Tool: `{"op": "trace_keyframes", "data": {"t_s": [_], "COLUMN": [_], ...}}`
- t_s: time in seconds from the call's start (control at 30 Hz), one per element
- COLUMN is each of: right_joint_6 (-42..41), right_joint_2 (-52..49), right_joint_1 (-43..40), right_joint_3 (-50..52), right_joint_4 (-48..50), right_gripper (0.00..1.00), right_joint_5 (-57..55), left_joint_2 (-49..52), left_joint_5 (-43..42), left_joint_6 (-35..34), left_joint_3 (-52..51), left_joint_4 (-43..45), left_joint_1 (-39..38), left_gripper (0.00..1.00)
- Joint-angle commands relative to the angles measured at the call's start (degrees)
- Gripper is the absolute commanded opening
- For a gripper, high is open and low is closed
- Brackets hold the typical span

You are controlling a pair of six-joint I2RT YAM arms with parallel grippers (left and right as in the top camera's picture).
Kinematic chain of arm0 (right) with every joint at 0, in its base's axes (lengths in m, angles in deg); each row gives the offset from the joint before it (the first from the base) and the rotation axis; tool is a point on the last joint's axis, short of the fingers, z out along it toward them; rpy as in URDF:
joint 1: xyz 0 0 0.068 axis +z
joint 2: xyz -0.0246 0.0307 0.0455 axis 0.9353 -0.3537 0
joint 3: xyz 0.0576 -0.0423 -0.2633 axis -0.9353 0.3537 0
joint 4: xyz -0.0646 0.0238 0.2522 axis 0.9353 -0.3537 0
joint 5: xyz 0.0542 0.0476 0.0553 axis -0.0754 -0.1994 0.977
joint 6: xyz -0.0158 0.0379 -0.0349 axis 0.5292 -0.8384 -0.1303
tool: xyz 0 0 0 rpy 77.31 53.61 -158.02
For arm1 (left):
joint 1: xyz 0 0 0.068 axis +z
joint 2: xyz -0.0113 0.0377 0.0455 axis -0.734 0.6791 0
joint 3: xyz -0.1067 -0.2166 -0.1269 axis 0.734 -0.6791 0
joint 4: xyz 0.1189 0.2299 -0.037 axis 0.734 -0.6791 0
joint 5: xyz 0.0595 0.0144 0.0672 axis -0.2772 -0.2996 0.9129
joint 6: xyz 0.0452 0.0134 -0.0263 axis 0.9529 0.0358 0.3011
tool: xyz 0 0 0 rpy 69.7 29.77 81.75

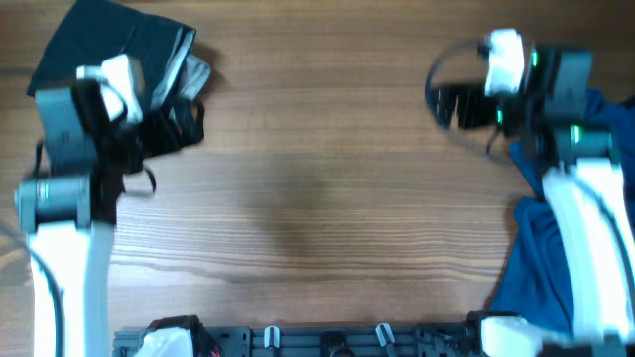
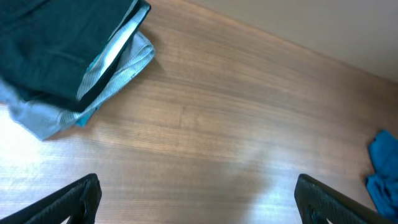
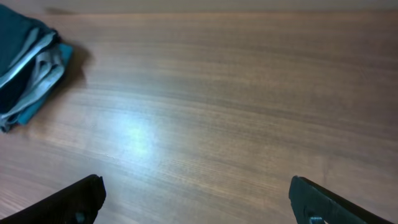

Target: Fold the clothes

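Note:
A folded stack of dark clothes (image 1: 109,40) with grey and light-blue layers lies at the table's far left corner; it also shows in the left wrist view (image 2: 56,56) and the right wrist view (image 3: 25,62). A crumpled royal-blue shirt (image 1: 541,258) lies at the right edge, partly under the right arm, and its edge shows in the left wrist view (image 2: 384,171). My left gripper (image 1: 177,124) hangs open beside the stack, over bare wood (image 2: 196,200). My right gripper (image 1: 448,104) is open too, pointing left over bare wood (image 3: 198,200), nothing between its fingers.
The wooden table (image 1: 317,198) spans the view. A grey rail with clips and the arm bases (image 1: 327,339) runs along the near edge. A black cable loop (image 1: 437,69) curls by the right wrist.

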Motion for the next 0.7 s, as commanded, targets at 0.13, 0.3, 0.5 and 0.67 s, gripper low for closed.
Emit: {"op": "trace_keyframes", "data": {"t_s": [0.13,0.3,0.5,0.67], "right_joint_6": [-14.75,-25.09,-27.34,-27.96], "right_joint_2": [-13.79,-18.86,-26.36,-33.66], "right_joint_1": [-3.8,-11.69,-18.23,-18.71], "right_joint_3": [-4.39,-4.39,-4.37,-4.37], "right_joint_4": [-0.46,-4.31,-6.64,-4.26], "right_gripper": [0.99,0.9,0.85,0.89], "right_joint_5": [-13.33,-18.91,-19.06,-20.98], "left_joint_2": [7.56,7.54,7.54,7.54], "left_joint_5": [-0.28,-0.28,-0.28,-0.28], "left_joint_6": [-0.15,-0.15,-0.15,-0.17], "left_joint_3": [5.46,5.46,5.46,5.46], "left_joint_4": [-4.31,-5.16,-5.14,-5.18], "left_joint_1": [-0.2,-0.2,-0.2,-0.2], "left_gripper": [1.0,1.0,1.0,1.0]}}
